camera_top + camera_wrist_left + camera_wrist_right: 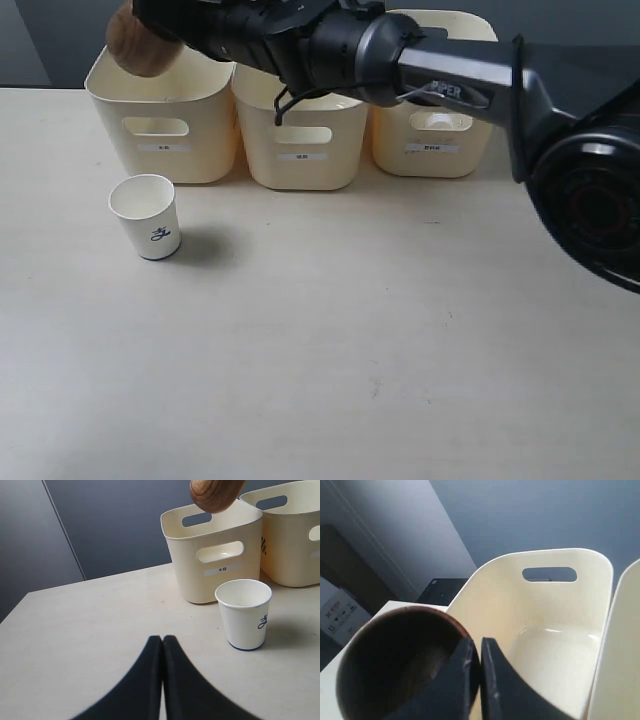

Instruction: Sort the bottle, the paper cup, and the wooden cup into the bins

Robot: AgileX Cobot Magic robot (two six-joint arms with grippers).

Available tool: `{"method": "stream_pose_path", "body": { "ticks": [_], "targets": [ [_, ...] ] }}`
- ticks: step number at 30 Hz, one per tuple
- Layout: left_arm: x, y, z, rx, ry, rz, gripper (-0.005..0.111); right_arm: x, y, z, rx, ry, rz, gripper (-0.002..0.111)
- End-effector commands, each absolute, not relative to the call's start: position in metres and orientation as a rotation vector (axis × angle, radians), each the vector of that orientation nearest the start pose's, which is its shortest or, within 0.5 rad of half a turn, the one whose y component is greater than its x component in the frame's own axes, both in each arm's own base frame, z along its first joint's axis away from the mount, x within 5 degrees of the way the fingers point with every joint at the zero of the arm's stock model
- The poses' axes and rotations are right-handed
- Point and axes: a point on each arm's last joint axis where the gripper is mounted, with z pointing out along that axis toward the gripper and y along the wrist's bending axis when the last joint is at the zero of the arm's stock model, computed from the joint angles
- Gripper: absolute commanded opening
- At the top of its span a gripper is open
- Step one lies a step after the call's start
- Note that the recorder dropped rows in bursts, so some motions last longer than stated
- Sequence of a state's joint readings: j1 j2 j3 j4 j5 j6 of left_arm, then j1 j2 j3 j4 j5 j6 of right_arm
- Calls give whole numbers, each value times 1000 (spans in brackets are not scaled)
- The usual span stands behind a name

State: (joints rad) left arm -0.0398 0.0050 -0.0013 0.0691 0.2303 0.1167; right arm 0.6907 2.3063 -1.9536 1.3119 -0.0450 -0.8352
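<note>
The brown wooden cup (135, 48) hangs tilted over the left one of the bins (165, 150), above its near-left rim. My right gripper (162, 28) has reached across and is shut on the cup's rim, one finger inside and one outside. In the right wrist view the wooden cup (395, 665) opens toward the camera in the right gripper (480, 647), with the bin's bare inside (555, 650) beyond. The white paper cup (148, 216) stands upright in front of that bin. My left gripper (162, 640) is shut and holds nothing, short of the paper cup (244, 612). The bottle is out of view.
The middle bin (300, 155) and the right bin (430, 145) stand in a row at the table's back edge beside the left one. My right arm (470, 85) stretches over both of them. A dark wall rises behind the bins.
</note>
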Motion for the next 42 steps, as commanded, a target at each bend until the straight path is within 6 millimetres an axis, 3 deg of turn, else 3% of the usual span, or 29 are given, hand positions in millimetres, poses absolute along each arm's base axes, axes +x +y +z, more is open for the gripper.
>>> {"method": "stream_pose_path", "body": {
  "ticks": [1,6,9,10,13,19,23,26,27,30,37,42],
  "targets": [
    [56,-1,193,181,1698,117,0,436,356,237,-192,1851,744,-1],
    [56,-1,193,181,1700,117,0,438,358,235,-250,1834,711,3],
    [56,-1,193,181,1700,117,0,436,360,234,-286,1842,723,31],
    [56,-1,193,181,1700,117,0,434,361,233,-302,1855,747,48],
    [56,-1,193,181,1700,117,0,434,362,234,-306,1858,757,60],
    [56,-1,193,181,1700,117,0,418,371,243,-438,1907,915,59],
    [56,-1,193,181,1700,117,0,396,375,265,-629,1921,1082,59],
    [56,-1,193,181,1700,117,0,385,377,266,-707,1985,1159,47],
    [56,-1,193,181,1700,117,0,382,376,262,-730,2033,1173,38],
    [56,-1,193,181,1700,117,0,379,372,255,-773,2131,1132,32],
    [56,-1,193,181,1700,117,0,372,360,235,-814,2412,965,44],
    [56,-1,193,181,1700,117,0,370,356,229,-831,2490,915,46]
  ]
}}
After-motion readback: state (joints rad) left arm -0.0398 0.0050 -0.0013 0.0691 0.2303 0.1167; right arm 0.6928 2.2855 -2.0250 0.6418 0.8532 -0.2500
